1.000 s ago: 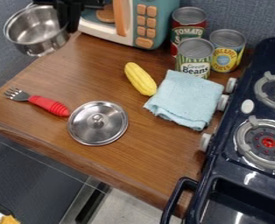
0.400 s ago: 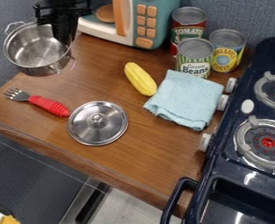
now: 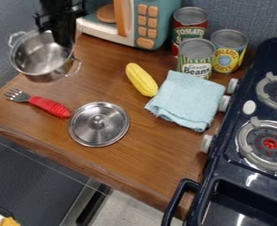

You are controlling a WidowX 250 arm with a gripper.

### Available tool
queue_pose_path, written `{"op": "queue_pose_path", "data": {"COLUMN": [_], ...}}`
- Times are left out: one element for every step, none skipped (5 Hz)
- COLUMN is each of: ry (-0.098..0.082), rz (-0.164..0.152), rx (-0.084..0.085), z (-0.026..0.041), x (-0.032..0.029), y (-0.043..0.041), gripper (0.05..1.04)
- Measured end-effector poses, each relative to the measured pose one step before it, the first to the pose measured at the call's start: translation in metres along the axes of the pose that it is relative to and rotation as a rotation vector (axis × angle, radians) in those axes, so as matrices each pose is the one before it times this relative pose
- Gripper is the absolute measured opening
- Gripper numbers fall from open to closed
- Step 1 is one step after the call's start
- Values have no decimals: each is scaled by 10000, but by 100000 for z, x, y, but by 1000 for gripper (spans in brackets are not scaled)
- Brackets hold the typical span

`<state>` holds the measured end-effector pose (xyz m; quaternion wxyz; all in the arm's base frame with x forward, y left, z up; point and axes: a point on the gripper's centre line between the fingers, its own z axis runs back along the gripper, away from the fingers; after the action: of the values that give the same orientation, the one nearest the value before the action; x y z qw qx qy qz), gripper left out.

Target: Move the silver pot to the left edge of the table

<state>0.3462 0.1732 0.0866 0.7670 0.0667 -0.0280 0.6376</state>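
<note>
- Step in hand: carriage and placing. Silver pot (image 3: pixel 39 68) in the gripper's hold; the setting-down, as judged, remains to be done.
- Silver pot: one, two-handled, lidless, mouth facing up and towards the camera. Located at 10 o'clock in the view, across the left edge of the table (image 3: pixel 105 161), part of it against the blue backdrop (image 3: pixel 2 57). One handle at the pot's 10 o'clock, the other at its 4 o'clock. Whether its base touches the wood cannot be told.
- Next move, as judged: bring the pot inward, towards its 5 o'clock, until the base has wood beneath it just inside the left edge; lower it level, then release. Let go too far out, it could tip over the side.
- Caution: red-handled fork (image 3: pixel 48 106) near, at the pot's 6 o'clock; metal lid (image 3: pixel 98 124) farther off at 5 o'clock. Both best left untouched.
- Gripper (image 3: pixel 63 40): black, two-finger, judged closed down to the thickness of the pot's wall, gripping the rim between 1 and 2 o'clock.
- Arm pose: enters from the top edge at 11 o'clock; gripper hanging downward over the pot's far side, just beside the toy microwave (image 3: pixel 148 20) at the pot's 2 o'clock.
</note>
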Motion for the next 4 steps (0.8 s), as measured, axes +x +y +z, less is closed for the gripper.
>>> {"op": "queue_pose_path", "data": {"ry": [37, -148, -145, 78], "rz": [182, 217, 73, 91], "rx": [245, 251, 44, 191], "z": [-1611, -957, -203, -1173], "x": [527, 683, -197, -350], "y": [-802, -819, -1320, -727], "gripper": [68, 68, 68, 68]}}
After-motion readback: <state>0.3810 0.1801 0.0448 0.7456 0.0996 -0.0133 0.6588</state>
